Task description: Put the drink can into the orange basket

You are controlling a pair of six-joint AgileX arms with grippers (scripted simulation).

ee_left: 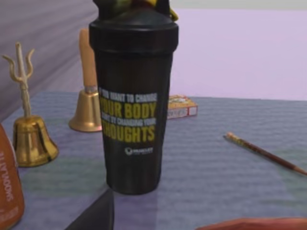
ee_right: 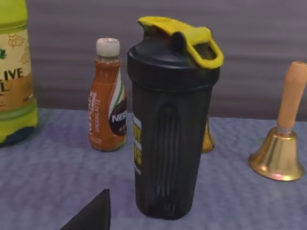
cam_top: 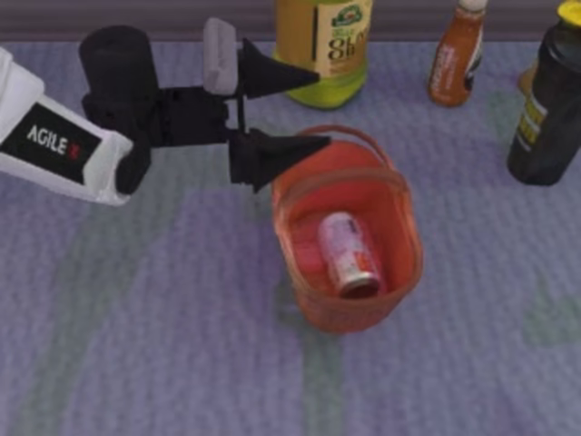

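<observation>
One drink can [cam_top: 347, 253] lies on its side inside the one orange basket [cam_top: 402, 201], near the table's [cam_top: 136, 345] middle. Along the far edge I count three containers: one yellow-green oil bottle [cam_top: 324, 45], one orange-brown coffee drink bottle [cam_top: 457, 56], and one black shaker cup [cam_top: 550, 100] at far right. My wrist views add two brass bells: one with a wooden handle [ee_left: 88, 86], one with a trident top [ee_left: 29, 129]; also one pencil [ee_left: 264, 152] and one small box [ee_left: 181, 106]. My left gripper [cam_top: 318, 109] reaches in from the left, level, fingers spread wide and empty, the nearer fingertip over the basket's far-left rim. My right arm is out of the top view.
</observation>
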